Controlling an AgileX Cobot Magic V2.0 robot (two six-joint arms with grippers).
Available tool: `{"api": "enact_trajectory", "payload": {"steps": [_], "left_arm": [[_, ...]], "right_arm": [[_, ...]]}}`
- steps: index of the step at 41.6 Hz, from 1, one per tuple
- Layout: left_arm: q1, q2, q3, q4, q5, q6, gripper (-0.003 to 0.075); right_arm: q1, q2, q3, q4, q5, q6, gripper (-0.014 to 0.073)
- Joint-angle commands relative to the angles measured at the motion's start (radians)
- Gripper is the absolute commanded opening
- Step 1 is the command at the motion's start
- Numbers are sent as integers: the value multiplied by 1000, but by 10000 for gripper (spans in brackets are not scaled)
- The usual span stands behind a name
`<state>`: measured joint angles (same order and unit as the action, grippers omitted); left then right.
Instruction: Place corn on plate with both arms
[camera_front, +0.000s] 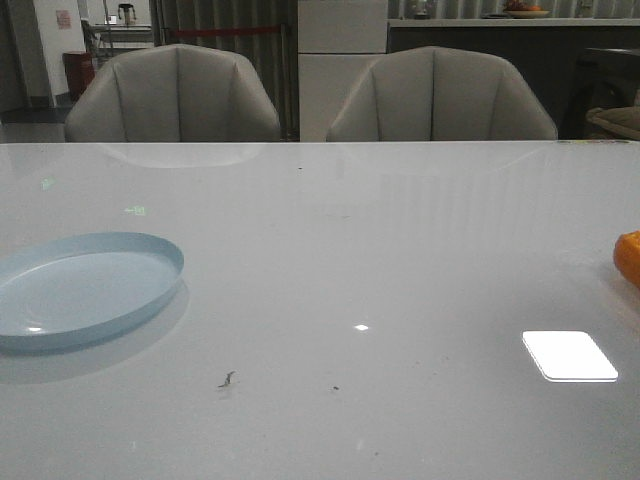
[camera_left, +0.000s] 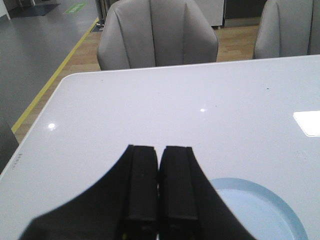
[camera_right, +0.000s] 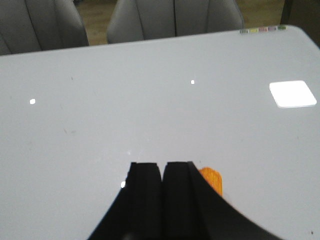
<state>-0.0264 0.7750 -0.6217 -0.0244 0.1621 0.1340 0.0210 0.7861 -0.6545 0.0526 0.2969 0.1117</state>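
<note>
I see my left end effector (camera_left: 159, 187) closed empty above the round pale-blue plastic plate (camera_front: 85, 285), my right end effector (camera_right: 162, 192) closed empty beside the glossy orange corn cob (camera_right: 212, 180), far right on the white surface (camera_front: 380, 250); grey chairs (camera_front: 175, 95) beyond.

- One corn (camera_front: 629, 258), a single orange cob, cut off by the front view's edge.
- One plate (camera_front: 150, 245), round and pale blue.
- One table (camera_front: 330, 250), white and glossy.
- Two grey chairs (camera_front: 175, 95) behind the table.
- Two grippers: the left gripper (camera_left: 159, 175) and the right gripper (camera_right: 162, 185), each with two black fingers pressed together.
</note>
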Motion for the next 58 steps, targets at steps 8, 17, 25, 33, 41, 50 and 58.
{"api": "enact_trajectory", "payload": {"steps": [8,17,25,33,41,50,58], "left_arm": [[0,68,-13,-4,-72,-3,388],[0,158,1,-201,-74,-3,459],[0,258,-41,-248,-67,-3,459],[20,470,-214,-252,102,-10,459],[56,716,-406,-251,298,-10,459],[62,941,-547,-251,390,-10,459],[62,1056,-595,-251,422,-10,459]], "right_arm": [[-4,78,-35,-9,56,-10,374],[-4,141,-35,-9,48,-10,478],[-4,191,-35,-7,52,-10,478],[-4,222,-35,13,53,-10,478],[-4,226,-35,18,55,-10,478],[-4,226,-35,18,56,-10,478],[-4,226,-35,18,58,-10,478]]}}
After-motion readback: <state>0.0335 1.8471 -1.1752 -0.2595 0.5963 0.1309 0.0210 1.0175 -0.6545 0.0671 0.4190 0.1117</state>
